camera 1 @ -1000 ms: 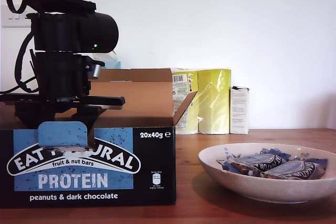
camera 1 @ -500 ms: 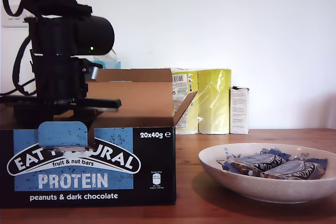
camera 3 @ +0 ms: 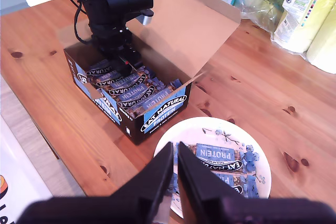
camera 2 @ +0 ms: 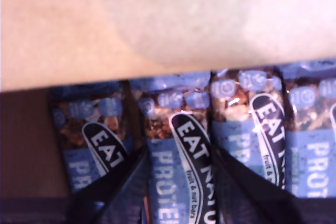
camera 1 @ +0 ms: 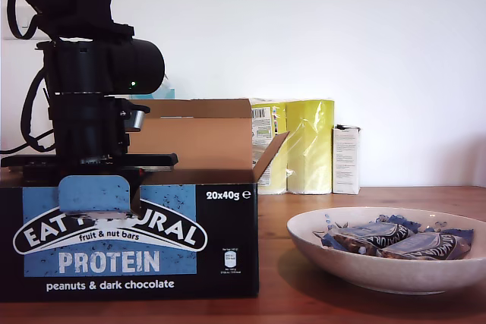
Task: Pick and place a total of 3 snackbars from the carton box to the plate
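- Plain white wall behind, a wooden tabletop (camera 1: 304, 196) below.
- The carton box (camera 1: 137, 263) stands on the exterior view's left, near the camera, with its brown flaps open.
- My first arm (camera 1: 91, 96) reaches down into the box from above, so the exterior view does not show its claw.
- In the first wrist view my first claw (camera 2: 178, 153) is spread, one dark finger on each side of a single snackbar (camera 2: 181, 182) in the packed row. I cannot tell whether the fingers press on it.
- More snackbars (camera 2: 262, 140) lie side by side next to that one, inside the box.
- The plate (camera 1: 380, 277) sits on the exterior view's right, apart from the box, and holds at least two wrapped bars (camera 1: 395, 242).
- My second claw (camera 3: 175, 156) hangs above the plate's near rim, its fingers almost together with nothing between them.
- Yellow packages (camera 1: 307, 146) and a small white box (camera 1: 346, 158) stand far back against the wall.
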`<move>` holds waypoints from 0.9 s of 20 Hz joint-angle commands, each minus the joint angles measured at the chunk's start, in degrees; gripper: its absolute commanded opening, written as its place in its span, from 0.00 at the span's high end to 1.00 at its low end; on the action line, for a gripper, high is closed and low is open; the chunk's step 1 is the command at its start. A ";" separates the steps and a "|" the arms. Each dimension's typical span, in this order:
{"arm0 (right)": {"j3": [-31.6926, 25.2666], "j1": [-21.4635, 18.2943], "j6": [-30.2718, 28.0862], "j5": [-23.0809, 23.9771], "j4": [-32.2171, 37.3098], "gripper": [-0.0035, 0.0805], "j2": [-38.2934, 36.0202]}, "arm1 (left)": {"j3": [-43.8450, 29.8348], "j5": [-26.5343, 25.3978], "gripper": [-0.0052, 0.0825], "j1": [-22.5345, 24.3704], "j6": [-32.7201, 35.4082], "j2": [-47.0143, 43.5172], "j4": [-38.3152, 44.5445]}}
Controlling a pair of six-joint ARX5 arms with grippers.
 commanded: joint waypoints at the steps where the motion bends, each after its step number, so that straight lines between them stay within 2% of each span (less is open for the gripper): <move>1: -0.11 -0.11 -0.09 -0.20 0.59 0.97 0.09 | -0.79 0.81 0.55 -0.39 0.66 3.67 -1.75; 6: -0.11 -0.11 -0.13 -0.20 0.59 0.97 0.09 | -0.79 0.79 0.56 -0.13 0.63 5.73 -0.63; 11: -0.11 -0.11 -0.13 -0.22 1.57 0.97 0.09 | -0.72 0.85 0.74 -0.11 0.66 5.64 -0.28; 15: -0.11 -0.11 -0.13 -0.22 2.10 0.97 0.09 | -0.42 0.83 0.74 -0.28 1.70 4.39 -0.28; 18: -0.11 -0.11 -0.33 -0.22 1.77 0.97 0.09 | -0.33 0.22 0.74 -0.24 1.70 0.17 -0.24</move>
